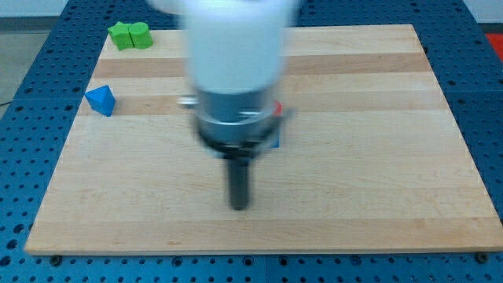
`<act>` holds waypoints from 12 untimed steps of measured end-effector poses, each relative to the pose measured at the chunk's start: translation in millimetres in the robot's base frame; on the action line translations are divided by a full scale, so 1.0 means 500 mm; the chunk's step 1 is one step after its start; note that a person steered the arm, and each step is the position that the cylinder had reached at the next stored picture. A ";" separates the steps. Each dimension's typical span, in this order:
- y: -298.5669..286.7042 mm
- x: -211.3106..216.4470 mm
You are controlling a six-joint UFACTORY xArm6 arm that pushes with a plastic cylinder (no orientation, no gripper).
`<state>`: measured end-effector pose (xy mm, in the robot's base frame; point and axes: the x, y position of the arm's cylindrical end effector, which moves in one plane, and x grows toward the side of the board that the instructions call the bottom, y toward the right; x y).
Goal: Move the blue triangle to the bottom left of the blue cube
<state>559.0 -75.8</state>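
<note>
Camera view: one blue triangle (100, 101), two green blocks (130, 35).

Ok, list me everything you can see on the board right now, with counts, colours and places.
Wooden board: one, light wood, fills most of the view, on a blue perforated table.
Green blocks: two, green, touching, at the board's top left corner; shapes unclear.
Blue triangle: one, blue, near the board's left edge, below the green blocks.
Red block: one, red sliver showing at the arm's right edge; mostly hidden.
Blue block: one, blue sliver just below the red one; mostly hidden, probably the blue cube.
Arm: one, white and dark, blurred, centre of view.
My tip: one, dark, near the board's bottom edge, far right of the blue triangle.
</note>
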 end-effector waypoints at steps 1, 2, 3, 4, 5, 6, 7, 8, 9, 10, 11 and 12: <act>-0.208 -0.082; -0.389 -0.182; -0.457 -0.221; -0.458 -0.267; -0.447 -0.367; -0.338 -0.379; -0.188 -0.280; -0.104 -0.180; -0.147 -0.197; -0.198 -0.252; -0.124 -0.240; -0.018 -0.140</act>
<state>489.1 -84.9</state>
